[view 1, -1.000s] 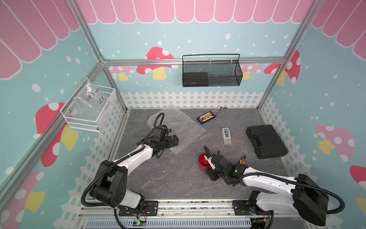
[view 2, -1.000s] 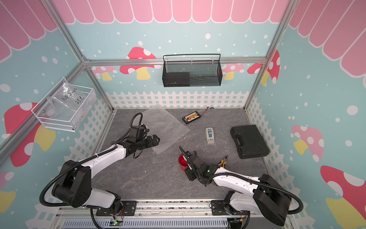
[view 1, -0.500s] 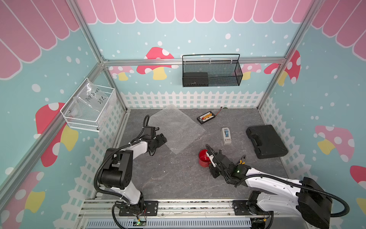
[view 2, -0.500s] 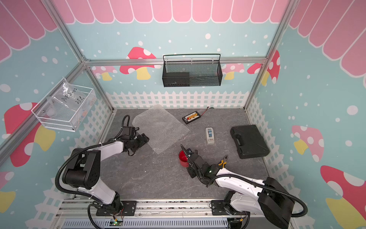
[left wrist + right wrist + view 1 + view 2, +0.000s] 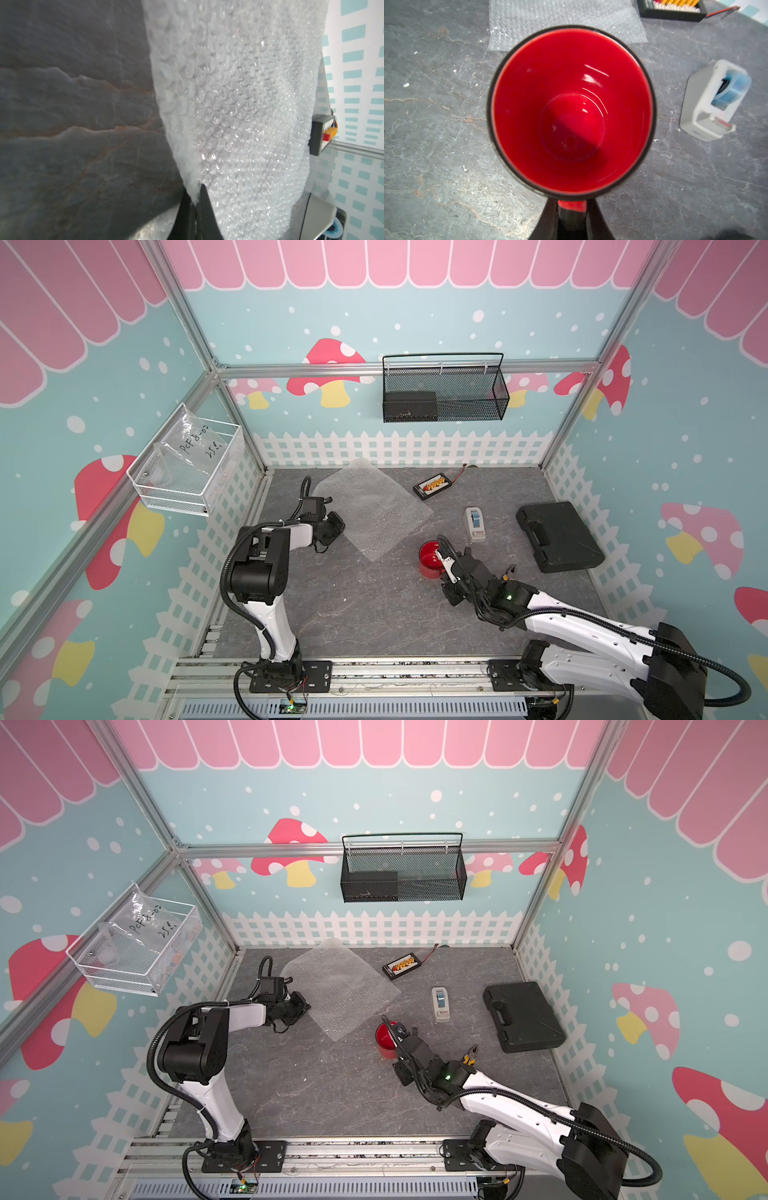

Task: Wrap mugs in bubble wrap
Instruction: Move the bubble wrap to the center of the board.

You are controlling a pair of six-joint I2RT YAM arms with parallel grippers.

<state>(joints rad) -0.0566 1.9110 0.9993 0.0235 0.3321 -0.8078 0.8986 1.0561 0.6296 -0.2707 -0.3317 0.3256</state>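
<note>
The left gripper (image 5: 195,204) is seen clamped on an edge of the bubble wrap (image 5: 374,506), where a second ago it was spread wide. The right gripper (image 5: 445,563), narrowed since then, is closed on the handle (image 5: 571,204) of the red mug (image 5: 430,559), held up off the table near the sheet's corner, not on it. Both are judged secured for bringing together.

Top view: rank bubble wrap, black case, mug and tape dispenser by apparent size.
1. bubble wrap
2. black case
3. mug and tape dispenser: about alike. The mug is partly covered, but still looks a little larger.
</note>
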